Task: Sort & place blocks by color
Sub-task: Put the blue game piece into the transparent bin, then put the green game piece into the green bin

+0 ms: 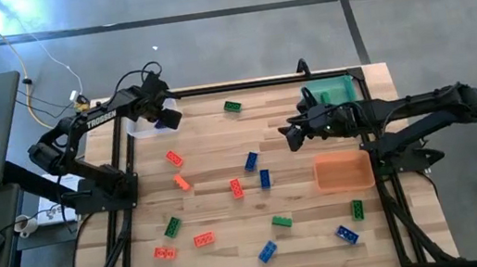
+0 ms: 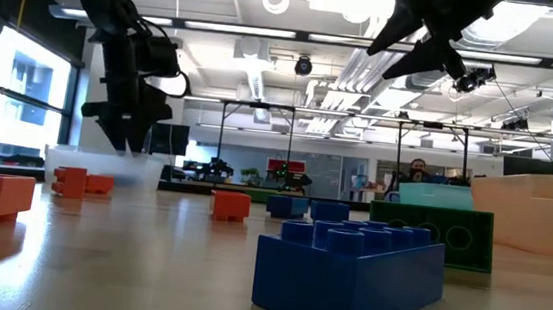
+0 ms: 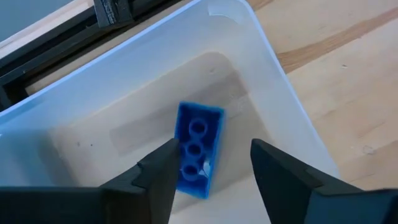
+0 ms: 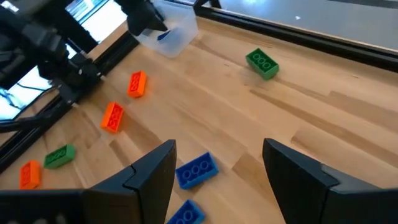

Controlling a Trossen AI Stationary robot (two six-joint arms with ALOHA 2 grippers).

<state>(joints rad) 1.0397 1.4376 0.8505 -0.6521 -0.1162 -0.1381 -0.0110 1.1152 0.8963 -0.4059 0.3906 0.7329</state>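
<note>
Nearest the low camera, a blue brick (image 2: 348,274) sits studs-up on the wooden tabletop (image 1: 309,236), with a dark green one just behind it. Seen from above, the tabletop carries three bins: a clear bin (image 1: 141,122) at the far left corner, a green bin (image 1: 337,91) at the far right, and an orange bin (image 1: 343,173) nearer the front on the right. The left hand (image 3: 208,171) hangs over the clear bin with its fingers partly open and empty; a blue block (image 3: 196,150) lies on the bin floor directly below, apparently just dropped. The right hand (image 4: 214,168) hovers above mid-table beside the green bin, fingers also partly open, holding nothing, with a loose blue block (image 4: 196,170) beneath it. About fifteen red-orange, blue and green blocks lie scattered across the boards, so sorting has barely begun. To finish this step cleanly, the left hand should lift straight up clear of the bin wall before swinging toward the next blue block, keeping away from the right arm.
</note>
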